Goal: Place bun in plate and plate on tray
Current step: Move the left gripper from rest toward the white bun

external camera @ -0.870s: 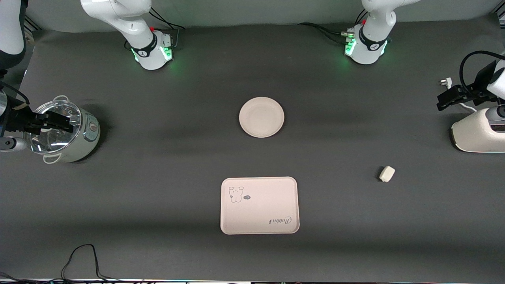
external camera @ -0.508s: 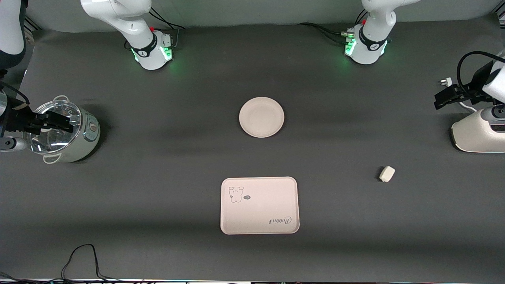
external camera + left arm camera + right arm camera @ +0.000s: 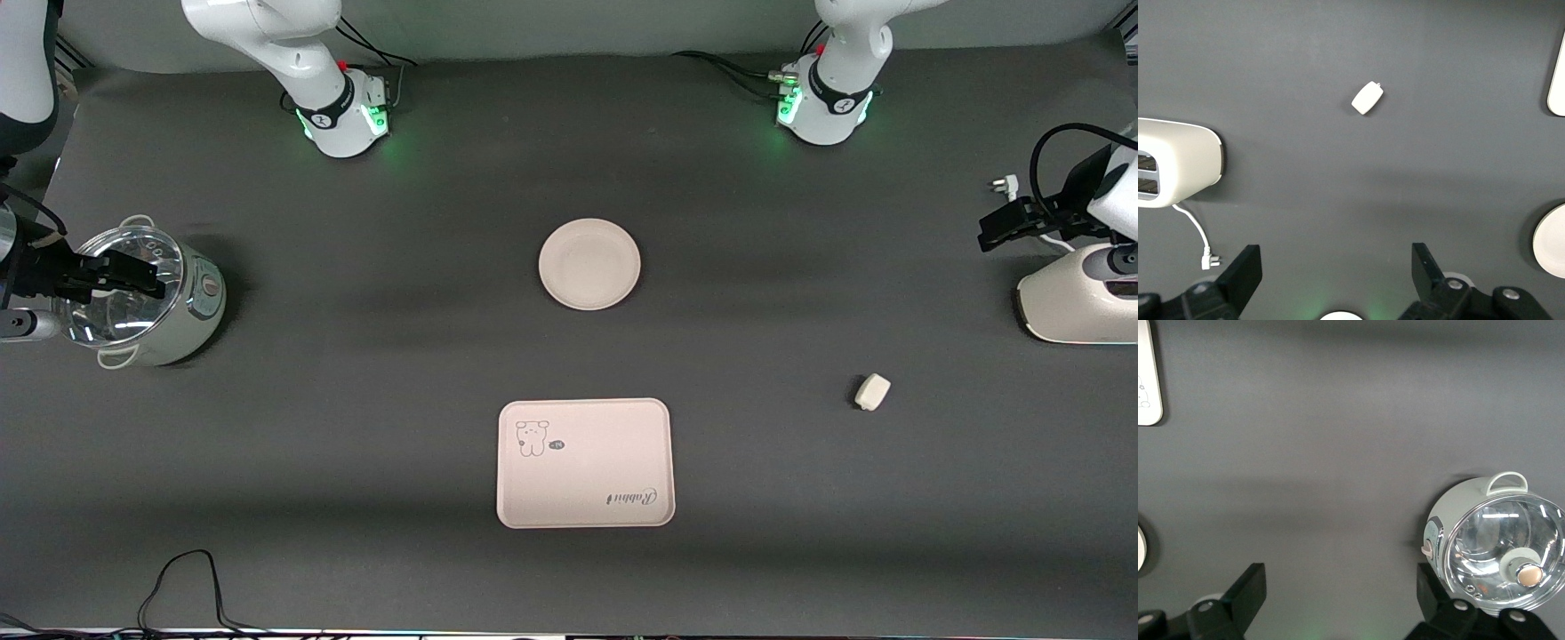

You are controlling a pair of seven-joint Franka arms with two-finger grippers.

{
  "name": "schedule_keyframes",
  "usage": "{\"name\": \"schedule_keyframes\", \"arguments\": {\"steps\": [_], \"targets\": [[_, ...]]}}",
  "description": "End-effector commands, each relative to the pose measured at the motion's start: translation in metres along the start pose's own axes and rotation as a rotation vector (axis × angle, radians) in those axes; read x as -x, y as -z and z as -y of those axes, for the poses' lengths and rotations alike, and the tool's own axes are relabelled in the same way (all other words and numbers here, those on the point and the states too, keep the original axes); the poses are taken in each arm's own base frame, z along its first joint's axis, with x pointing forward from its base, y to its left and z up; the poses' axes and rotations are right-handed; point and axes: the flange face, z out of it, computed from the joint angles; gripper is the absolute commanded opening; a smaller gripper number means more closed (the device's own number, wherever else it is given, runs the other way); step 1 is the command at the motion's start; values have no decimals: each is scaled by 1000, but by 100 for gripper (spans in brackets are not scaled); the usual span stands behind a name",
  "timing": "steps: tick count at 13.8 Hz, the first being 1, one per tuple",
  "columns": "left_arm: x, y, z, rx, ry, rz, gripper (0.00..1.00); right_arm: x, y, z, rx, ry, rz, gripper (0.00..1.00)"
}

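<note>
Bun (image 3: pixel 872 392) alone, left gripper (image 3: pixel 996 229) perhaps over toaster (image 3: pixel 1080 298), jaws apart

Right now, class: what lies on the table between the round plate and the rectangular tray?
Nothing: in the front view, only bare dark table separates the plate from the tray. The bun sits apart, toward the left arm's end.

Matt plate (image 3: pixel 589 264), matt tray (image 3: pixel 584 464), glossy glass pot lid (image 3: pixel 117 286)
</note>
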Motion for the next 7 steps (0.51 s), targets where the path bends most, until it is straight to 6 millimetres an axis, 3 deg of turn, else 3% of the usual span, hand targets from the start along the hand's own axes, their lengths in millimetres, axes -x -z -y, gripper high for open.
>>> {"name": "schedule_keyframes", "arguments": {"steps": [1,7], "targets": [[-3,8,-1,-12,-18,0,100,2,1,0,-9,-21,-3,100],[-12,3,-1,-6,-19,7,100,2,1,0,-9,-21,-3,100]]}}
